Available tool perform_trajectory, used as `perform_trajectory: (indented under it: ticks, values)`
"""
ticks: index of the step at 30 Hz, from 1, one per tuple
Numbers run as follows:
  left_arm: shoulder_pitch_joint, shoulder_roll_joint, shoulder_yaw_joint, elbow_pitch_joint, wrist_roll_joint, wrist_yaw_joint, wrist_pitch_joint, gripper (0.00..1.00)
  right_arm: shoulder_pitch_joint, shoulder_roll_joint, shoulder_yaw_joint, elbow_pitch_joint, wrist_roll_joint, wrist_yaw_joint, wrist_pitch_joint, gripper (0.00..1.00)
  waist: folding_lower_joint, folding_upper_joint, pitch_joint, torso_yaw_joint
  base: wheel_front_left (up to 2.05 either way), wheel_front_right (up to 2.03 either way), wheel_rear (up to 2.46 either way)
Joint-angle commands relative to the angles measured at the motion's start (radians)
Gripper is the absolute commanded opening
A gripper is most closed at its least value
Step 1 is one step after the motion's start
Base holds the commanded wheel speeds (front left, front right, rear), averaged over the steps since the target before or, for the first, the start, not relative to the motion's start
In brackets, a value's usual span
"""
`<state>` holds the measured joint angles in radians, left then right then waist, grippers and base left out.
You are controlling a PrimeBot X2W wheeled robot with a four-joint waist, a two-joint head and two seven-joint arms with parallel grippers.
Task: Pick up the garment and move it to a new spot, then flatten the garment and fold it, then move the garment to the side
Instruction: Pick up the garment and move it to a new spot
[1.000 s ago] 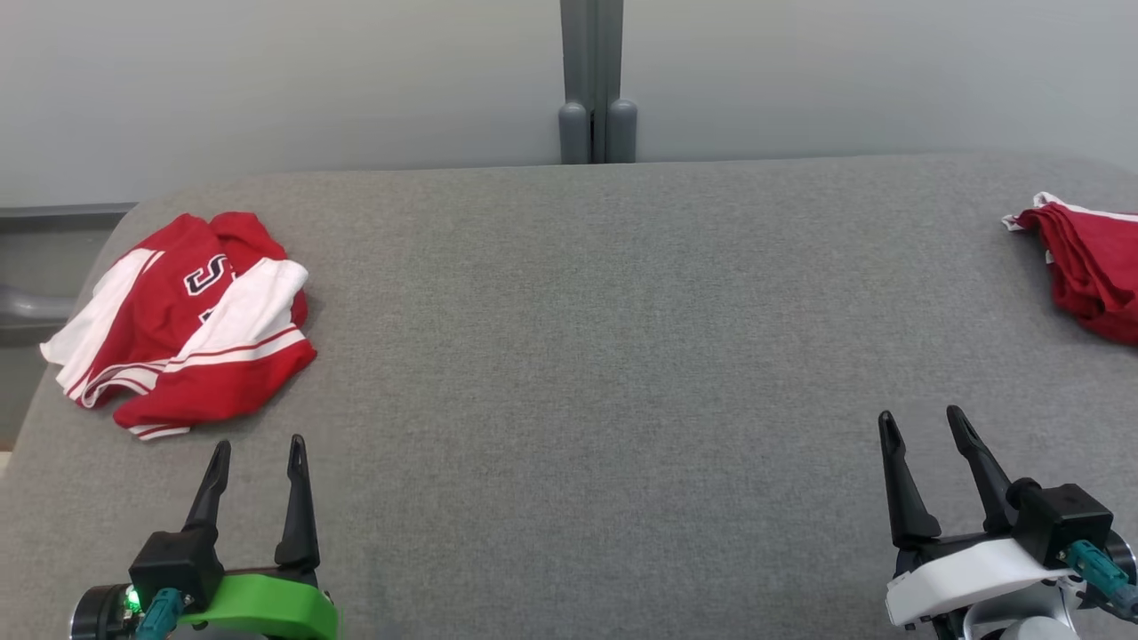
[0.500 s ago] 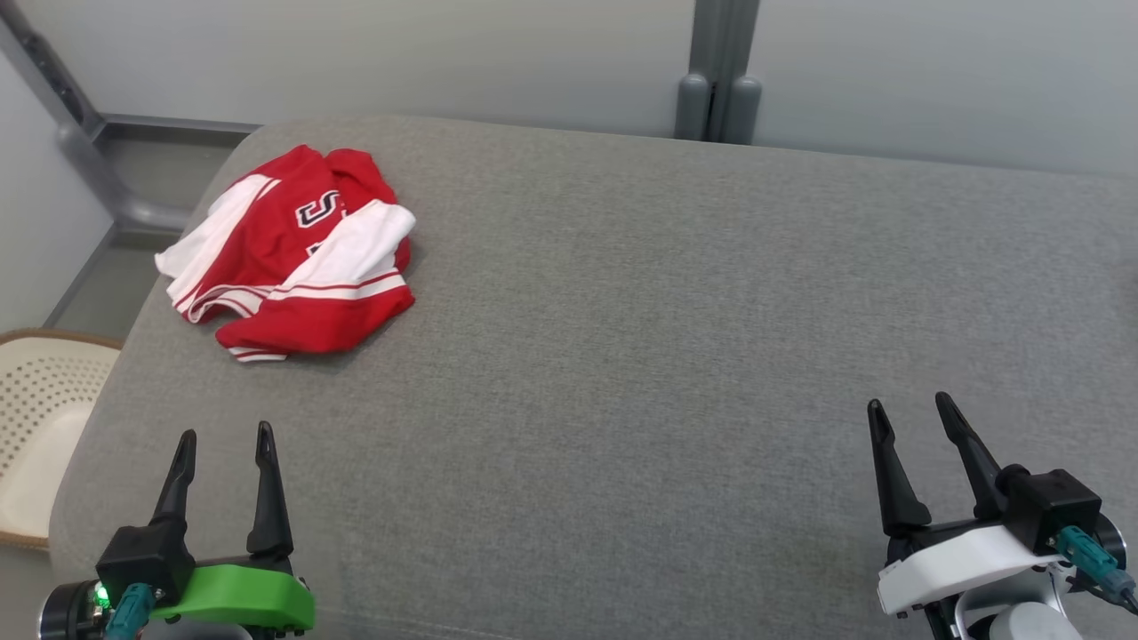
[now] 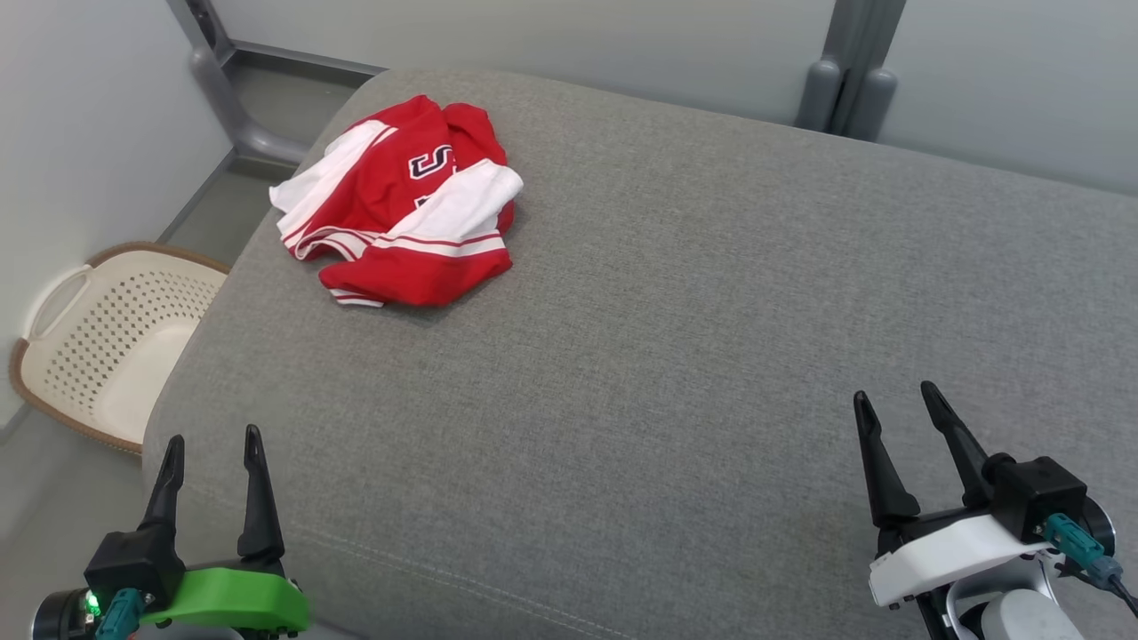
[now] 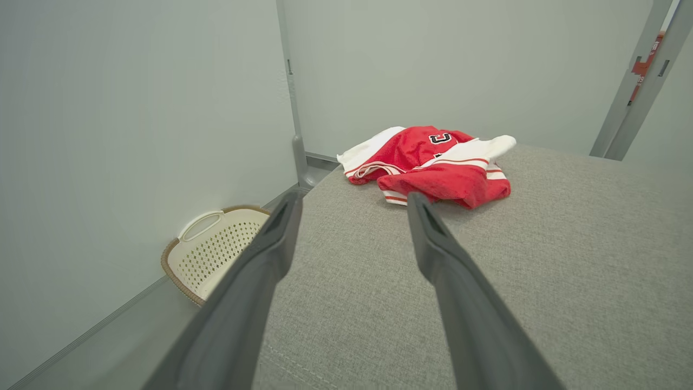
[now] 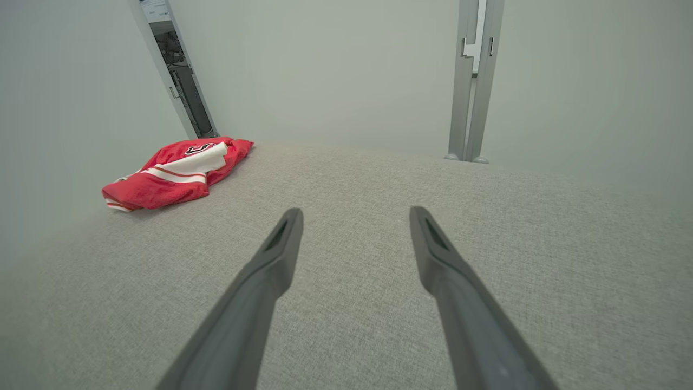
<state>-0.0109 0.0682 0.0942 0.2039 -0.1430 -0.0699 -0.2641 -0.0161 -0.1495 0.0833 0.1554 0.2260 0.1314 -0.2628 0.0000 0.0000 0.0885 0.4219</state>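
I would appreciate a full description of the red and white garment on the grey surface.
The garment is soft-looking cloth, red with white panels, thin red stripes on the white trim and a partly hidden letter S. It lies crumpled in a loose heap, not flattened, near the far left corner of the grey padded surface, resting on that alone. The left end effector and the right end effector are open and apart from it.

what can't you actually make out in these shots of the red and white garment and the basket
- Garment lettering, head view: a white fold lies across it, so past one letter it is covered.
- Garment's kind and full shape: crumpled onto itself in head and wrist views.
- Basket, head view: its right side is hidden behind the grey cushion edge.
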Motion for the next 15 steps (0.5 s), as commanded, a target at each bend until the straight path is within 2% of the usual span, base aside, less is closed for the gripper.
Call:
perform_trajectory:
  ticks: [1,7,15]
  values:
    - [0.005,-0.004,0.003,0.002,-0.012,0.004,0.0,1.0,-0.01,-0.01,0.003,0.003,-0.003,-0.001,-0.003,1.0,0.0,0.0,0.008,0.02,0.0,0.0,0.0]
    - [0.006,-0.006,0.011,0.006,-0.013,0.006,0.0,1.0,-0.014,-0.019,0.013,0.011,0.003,-0.001,-0.003,1.0,0.0,0.0,0.01,0.021,0.0,0.0,0.0]
    - [-0.061,0.003,0.015,0.023,-0.008,-0.004,0.0,1.0,-0.026,-0.034,0.02,0.015,0.001,-0.001,-0.003,1.0,0.0,0.0,0.031,-0.018,0.0,0.0,0.0]
